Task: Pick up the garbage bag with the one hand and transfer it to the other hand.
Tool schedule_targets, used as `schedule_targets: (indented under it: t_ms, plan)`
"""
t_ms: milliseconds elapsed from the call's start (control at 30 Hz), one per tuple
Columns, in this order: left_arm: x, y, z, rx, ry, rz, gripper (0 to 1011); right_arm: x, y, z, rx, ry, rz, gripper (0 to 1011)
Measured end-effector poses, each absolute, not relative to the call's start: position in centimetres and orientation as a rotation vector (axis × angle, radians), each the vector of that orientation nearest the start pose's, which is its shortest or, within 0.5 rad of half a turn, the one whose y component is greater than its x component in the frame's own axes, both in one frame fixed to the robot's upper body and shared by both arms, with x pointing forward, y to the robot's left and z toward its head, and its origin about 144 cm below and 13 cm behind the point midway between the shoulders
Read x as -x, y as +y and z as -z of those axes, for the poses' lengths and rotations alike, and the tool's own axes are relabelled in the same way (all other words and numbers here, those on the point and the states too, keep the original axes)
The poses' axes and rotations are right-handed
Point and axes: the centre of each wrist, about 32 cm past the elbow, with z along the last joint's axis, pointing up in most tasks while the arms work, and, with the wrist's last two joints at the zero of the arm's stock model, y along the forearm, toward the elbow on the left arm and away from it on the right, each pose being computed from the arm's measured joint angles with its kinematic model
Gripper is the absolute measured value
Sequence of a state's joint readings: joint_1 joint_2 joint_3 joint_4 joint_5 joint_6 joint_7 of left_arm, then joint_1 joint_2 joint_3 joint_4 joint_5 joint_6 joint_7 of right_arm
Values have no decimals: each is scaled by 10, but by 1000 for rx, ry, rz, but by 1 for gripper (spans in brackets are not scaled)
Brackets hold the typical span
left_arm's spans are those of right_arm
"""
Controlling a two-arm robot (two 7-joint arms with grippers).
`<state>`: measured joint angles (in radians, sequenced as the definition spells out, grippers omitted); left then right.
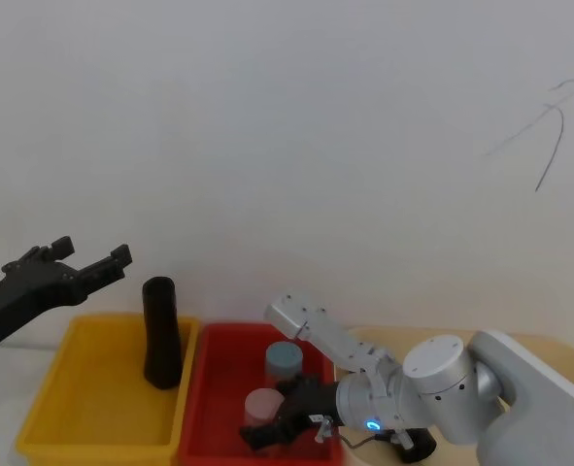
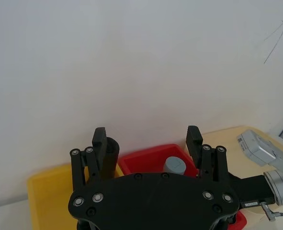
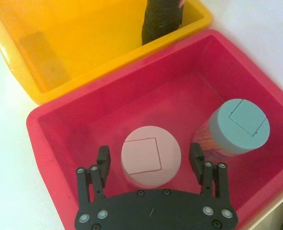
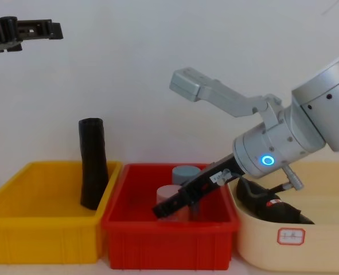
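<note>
Right gripper (image 3: 150, 160), released, hangs low in the red bin (image 3: 60, 112) with its fingers astride a pink-lidded jar (image 3: 151, 156). Left gripper (image 1: 84, 258) hovers high, also released. Garbage bag (image 1: 160, 333) leans in the yellow bin (image 1: 92, 388); reaching down, the gripper may tip it.

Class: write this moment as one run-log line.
left gripper: open, raised | right gripper: open, astride pink-lidded jar in red bin | garbage bag: upright in yellow bin
</note>
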<state>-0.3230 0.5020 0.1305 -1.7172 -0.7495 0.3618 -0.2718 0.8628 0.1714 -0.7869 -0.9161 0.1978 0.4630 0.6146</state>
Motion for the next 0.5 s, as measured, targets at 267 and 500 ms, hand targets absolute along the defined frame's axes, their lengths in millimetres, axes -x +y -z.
schedule_targets:
  t_ms: [267, 500]
  plan:
    - [-515, 311, -1311, 149, 108, -1029, 1002, -641, -133, -1241, 667, 64, 574, 998]
    - [-515, 311, -1311, 149, 108, -1029, 1002, -641, -132, -1241, 664, 64, 575, 843]
